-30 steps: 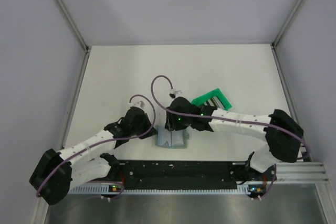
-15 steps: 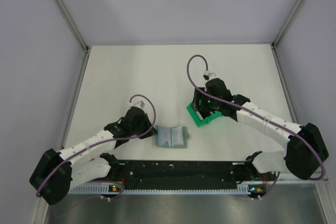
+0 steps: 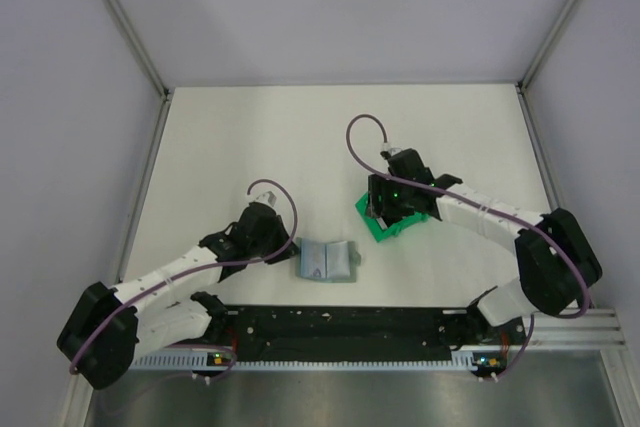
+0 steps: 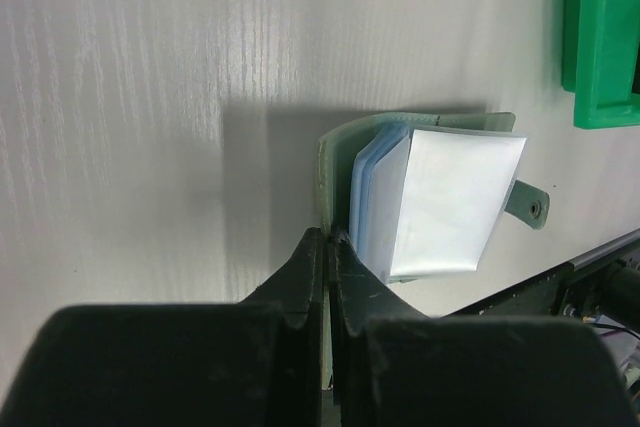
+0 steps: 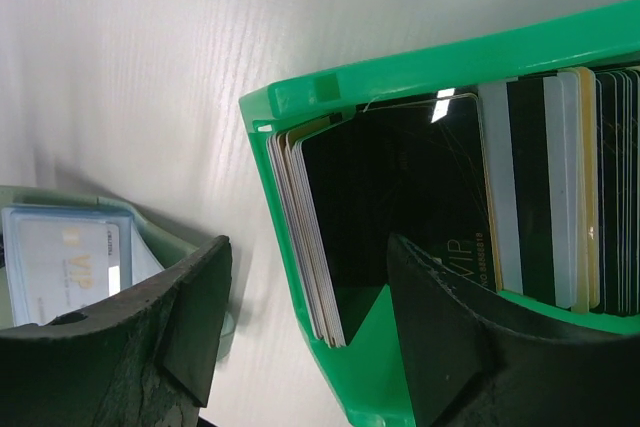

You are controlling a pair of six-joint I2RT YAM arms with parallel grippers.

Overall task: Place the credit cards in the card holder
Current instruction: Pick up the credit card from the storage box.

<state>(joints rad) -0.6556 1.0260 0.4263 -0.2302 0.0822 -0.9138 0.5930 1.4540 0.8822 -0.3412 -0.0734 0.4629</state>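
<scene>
The grey-green card holder (image 3: 335, 265) lies open near the table's front edge, light blue pockets up. A whitish card (image 4: 450, 202) sticks out of its pockets. My left gripper (image 3: 292, 247) is shut on the left edge of its cover (image 4: 335, 147), fingertips pinched together (image 4: 330, 237). Several credit cards (image 5: 400, 187), black, grey and whitish, stand on edge in the green bin (image 5: 400, 72). My right gripper (image 5: 308, 247) hangs open over the bin's left end, one finger outside the wall and the other over the black card. It holds nothing.
The green bin (image 3: 385, 230) sits just right of the card holder, a short gap between them, and shows at the top right of the left wrist view (image 4: 600, 47). The black rail at the table's front edge (image 3: 340, 322) runs close below the holder.
My right gripper has left the card holder, swung right to the green bin and opened wider. The left gripper and the holder have stayed put.
</scene>
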